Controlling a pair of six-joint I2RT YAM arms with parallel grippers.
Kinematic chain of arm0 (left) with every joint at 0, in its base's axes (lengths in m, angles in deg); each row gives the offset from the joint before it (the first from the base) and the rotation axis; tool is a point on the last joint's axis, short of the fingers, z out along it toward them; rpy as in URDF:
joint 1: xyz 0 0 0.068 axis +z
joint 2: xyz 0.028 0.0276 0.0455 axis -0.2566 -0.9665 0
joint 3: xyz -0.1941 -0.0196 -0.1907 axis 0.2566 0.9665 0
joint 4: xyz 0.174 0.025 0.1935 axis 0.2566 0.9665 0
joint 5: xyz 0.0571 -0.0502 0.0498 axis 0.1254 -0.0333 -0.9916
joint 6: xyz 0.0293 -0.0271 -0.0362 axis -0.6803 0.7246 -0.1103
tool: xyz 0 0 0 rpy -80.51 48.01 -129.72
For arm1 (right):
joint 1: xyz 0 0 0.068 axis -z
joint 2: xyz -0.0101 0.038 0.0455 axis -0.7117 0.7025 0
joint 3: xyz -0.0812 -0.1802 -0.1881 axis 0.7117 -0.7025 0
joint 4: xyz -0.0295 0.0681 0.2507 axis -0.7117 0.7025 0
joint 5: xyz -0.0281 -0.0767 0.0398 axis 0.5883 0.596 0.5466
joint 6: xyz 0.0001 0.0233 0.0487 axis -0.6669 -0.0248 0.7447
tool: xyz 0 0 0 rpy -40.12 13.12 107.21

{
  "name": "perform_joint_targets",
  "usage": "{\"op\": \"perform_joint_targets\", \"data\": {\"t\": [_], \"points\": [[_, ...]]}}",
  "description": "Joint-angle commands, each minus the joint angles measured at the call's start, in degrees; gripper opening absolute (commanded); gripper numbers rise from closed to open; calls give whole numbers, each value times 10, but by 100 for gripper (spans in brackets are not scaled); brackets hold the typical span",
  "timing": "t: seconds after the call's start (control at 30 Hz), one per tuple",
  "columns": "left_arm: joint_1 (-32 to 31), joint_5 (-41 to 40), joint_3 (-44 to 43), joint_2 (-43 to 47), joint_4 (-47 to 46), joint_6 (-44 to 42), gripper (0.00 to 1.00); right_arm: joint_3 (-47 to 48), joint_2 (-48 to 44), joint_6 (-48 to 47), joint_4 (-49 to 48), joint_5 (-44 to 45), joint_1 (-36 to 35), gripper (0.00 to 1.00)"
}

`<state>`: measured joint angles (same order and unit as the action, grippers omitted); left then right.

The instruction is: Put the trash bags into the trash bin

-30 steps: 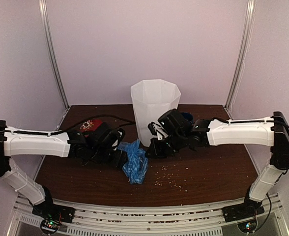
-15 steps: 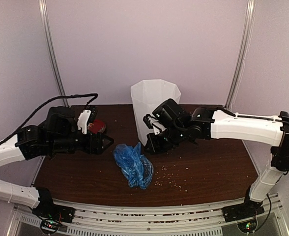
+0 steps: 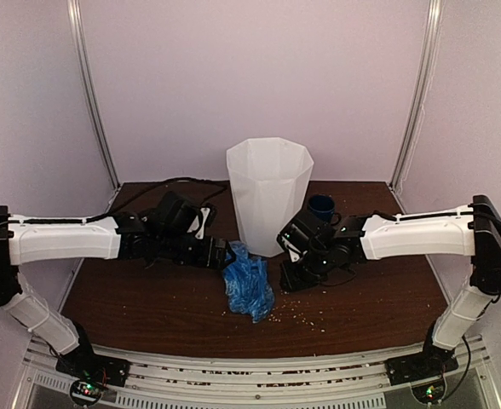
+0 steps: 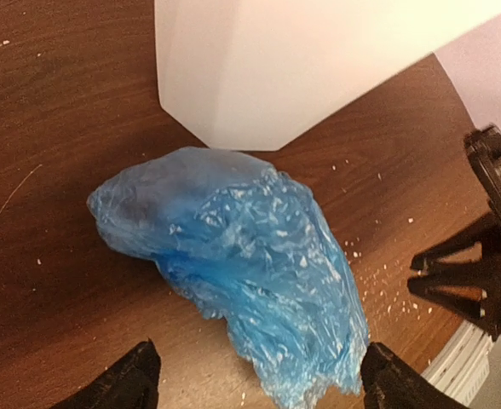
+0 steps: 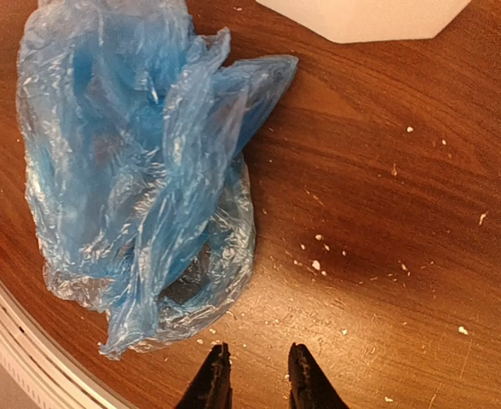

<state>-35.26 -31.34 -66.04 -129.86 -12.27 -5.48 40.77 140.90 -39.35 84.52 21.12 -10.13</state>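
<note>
The light-blue crumpled trash bag [image 3: 249, 286] lies on the brown table just in front of the white faceted trash bin [image 3: 268, 192]. My left gripper [image 3: 224, 256] is at the bag's left edge, jaws wide open and empty; in the left wrist view [image 4: 259, 394] the bag [image 4: 233, 247] lies between and ahead of the fingertips, with the bin's base [image 4: 302, 68] beyond. My right gripper [image 3: 287, 279] is low over the table to the right of the bag. In the right wrist view [image 5: 257, 388] its jaws stand slightly apart and empty, with the bag [image 5: 140, 162] to the left.
A dark blue mug [image 3: 321, 206] stands right of the bin, behind the right arm. Small crumbs [image 3: 306, 317] are scattered over the table's front right. The table's front edge [image 5: 12, 332] runs close to the bag. The right gripper's black frame shows in the left wrist view [image 4: 480, 273].
The left arm swung in from the left and its open gripper now reaches the bag. The bag shifted right, toward the bin. The right gripper moved down and right, uncovering the mug.
</note>
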Motion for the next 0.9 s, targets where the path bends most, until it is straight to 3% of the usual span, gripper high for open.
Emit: {"op": "perform_joint_targets", "data": {"t": [0.0,0.2,0.33,0.6,0.87], "points": [[1,-38,-63,-44,-16,83,86,-5,-4,-12,-40,-2,2,29],[0,-16,-163,-155,22,104,87,-43,-19,-7,-81,-19,14,31],[-17,-69,-195,-183,84,125,83,-50,-27,-12,-98,-18,16,32],[-21,-107,-25,-67,29,142,80,-64,5,18,-142,-45,16,35],[-16,-81,81,-51,-13,129,77,-39,60,26,-209,-104,10,45]]}}
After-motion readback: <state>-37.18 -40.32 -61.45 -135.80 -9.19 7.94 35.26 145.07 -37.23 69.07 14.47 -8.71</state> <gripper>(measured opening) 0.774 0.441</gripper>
